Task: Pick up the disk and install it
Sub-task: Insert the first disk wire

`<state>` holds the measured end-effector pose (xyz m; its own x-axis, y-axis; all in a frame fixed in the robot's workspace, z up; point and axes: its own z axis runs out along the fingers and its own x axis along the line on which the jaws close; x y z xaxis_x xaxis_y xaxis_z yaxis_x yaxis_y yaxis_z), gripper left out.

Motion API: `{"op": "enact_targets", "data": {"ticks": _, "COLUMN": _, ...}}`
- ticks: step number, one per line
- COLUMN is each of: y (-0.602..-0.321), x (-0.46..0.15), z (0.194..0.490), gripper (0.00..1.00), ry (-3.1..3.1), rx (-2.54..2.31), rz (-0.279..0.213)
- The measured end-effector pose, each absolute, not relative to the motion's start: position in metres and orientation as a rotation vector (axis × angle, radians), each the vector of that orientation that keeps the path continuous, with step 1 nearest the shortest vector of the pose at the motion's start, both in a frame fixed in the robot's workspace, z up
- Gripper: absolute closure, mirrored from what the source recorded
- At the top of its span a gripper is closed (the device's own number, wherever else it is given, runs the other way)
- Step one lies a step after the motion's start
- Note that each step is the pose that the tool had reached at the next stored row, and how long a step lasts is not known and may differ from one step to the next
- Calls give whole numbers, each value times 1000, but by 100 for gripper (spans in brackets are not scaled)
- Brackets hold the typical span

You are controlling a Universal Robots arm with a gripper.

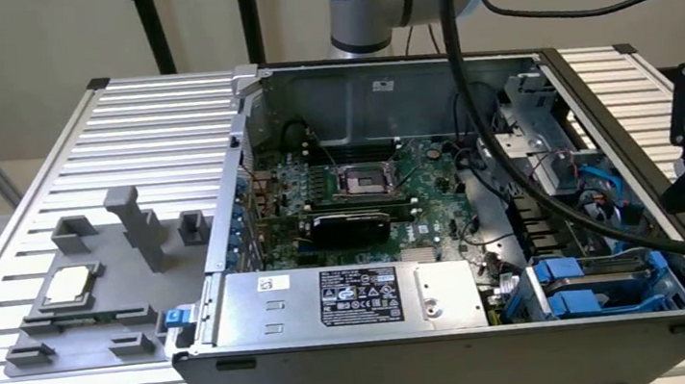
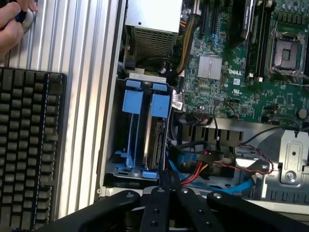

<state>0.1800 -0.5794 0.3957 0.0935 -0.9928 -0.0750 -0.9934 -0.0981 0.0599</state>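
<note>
1. Ahead of the gripper (image 2: 169,178), past its fingertips, the disk (image 2: 157,137) is seen standing on edge in the drive bay (image 2: 118,171) of the open computer case (image 1: 464,352), with its blue rail turned outward.
2. The jaws are drawn fully together. Nothing is seen between them, and the gripper appears to be clear of the disk.
3. Beside the disk, on the side away from the motherboard (image 2: 231,72), a second blue carrier (image 2: 133,104) is slotted.
4. Off to the gripper's side, beyond the case wall, a keyboard (image 2: 29,145) is laid on the ribbed table (image 2: 82,72), where a person's hand (image 2: 12,21) is rested.
</note>
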Motion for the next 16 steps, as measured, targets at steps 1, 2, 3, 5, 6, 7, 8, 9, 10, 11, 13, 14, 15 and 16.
{"op": "enact_targets", "data": {"ticks": 1, "y": -579, "x": 180, "z": 394, "gripper": 89, "ry": 2105, "rx": -2318, "rz": 151}}
{"op": "enact_targets", "data": {"ticks": 2, "y": -578, "x": 180, "z": 392, "gripper": 89, "ry": 2105, "rx": -2319, "rz": 151}}
{"op": "enact_targets", "data": {"ticks": 3, "y": -578, "x": 180, "z": 390, "gripper": 89, "ry": 2104, "rx": -2320, "rz": 151}}
{"op": "enact_targets", "data": {"ticks": 5, "y": -577, "x": 180, "z": 387, "gripper": 89, "ry": 2101, "rx": -2323, "rz": 150}}
{"op": "enact_targets", "data": {"ticks": 6, "y": -577, "x": 180, "z": 385, "gripper": 89, "ry": 2101, "rx": -2323, "rz": 150}}
{"op": "enact_targets", "data": {"ticks": 7, "y": -577, "x": 180, "z": 383, "gripper": 89, "ry": 2100, "rx": -2324, "rz": 150}}
{"op": "enact_targets", "data": {"ticks": 8, "y": -576, "x": 180, "z": 381, "gripper": 89, "ry": 2098, "rx": -2325, "rz": 151}}
{"op": "enact_targets", "data": {"ticks": 9, "y": -576, "x": 179, "z": 379, "gripper": 89, "ry": 2096, "rx": -2327, "rz": 151}}
{"op": "enact_targets", "data": {"ticks": 10, "y": -575, "x": 179, "z": 378, "gripper": 89, "ry": 2095, "rx": -2329, "rz": 150}}
{"op": "enact_targets", "data": {"ticks": 11, "y": -574, "x": 177, "z": 376, "gripper": 89, "ry": 2093, "rx": -2331, "rz": 150}}
{"op": "enact_targets", "data": {"ticks": 13, "y": -574, "x": 174, "z": 372, "gripper": 89, "ry": 2088, "rx": -2335, "rz": 150}}
{"op": "enact_targets", "data": {"ticks": 14, "y": -573, "x": 172, "z": 370, "gripper": 89, "ry": 2086, "rx": -2337, "rz": 150}}
{"op": "enact_targets", "data": {"ticks": 15, "y": -572, "x": 170, "z": 369, "gripper": 89, "ry": 2083, "rx": -2339, "rz": 150}}
{"op": "enact_targets", "data": {"ticks": 16, "y": -571, "x": 168, "z": 368, "gripper": 89, "ry": 2081, "rx": -2341, "rz": 150}}
